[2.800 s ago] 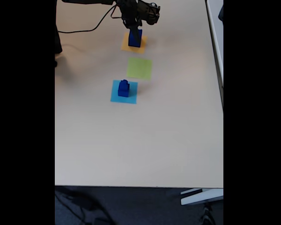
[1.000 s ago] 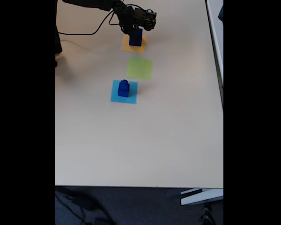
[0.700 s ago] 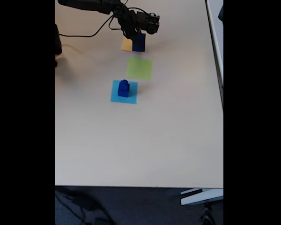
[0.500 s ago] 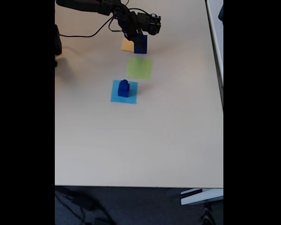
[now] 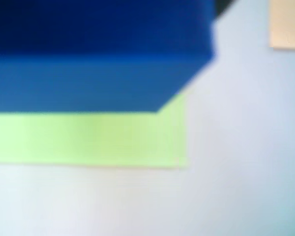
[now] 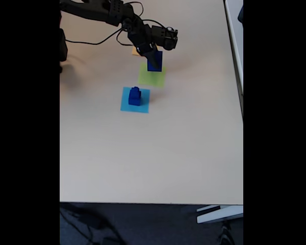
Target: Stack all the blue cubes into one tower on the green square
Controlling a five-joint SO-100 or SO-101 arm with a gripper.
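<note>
In the fixed view the pale table runs bare across the lower half of the frame, and the nearest things sit above centre: a light-blue square patch with a small stack of blue cubes on it, a smaller cube on top of a larger one. Just beyond it, up and to the right, lies the green square, and over its far edge hangs the large blue cube, held from above by the gripper; the fingers appear closed against the cube's sides, though they are too dark and small to make out singly. The wrist view shows the same cube close up and blurred, filling the upper left, with the green square spread beneath it as a band across the left and centre; whether the cube touches the patch cannot be told. An orange square patch shows at the upper right corner there. Farthest back in the fixed view, the black arm and its cable cross the upper left.
</note>
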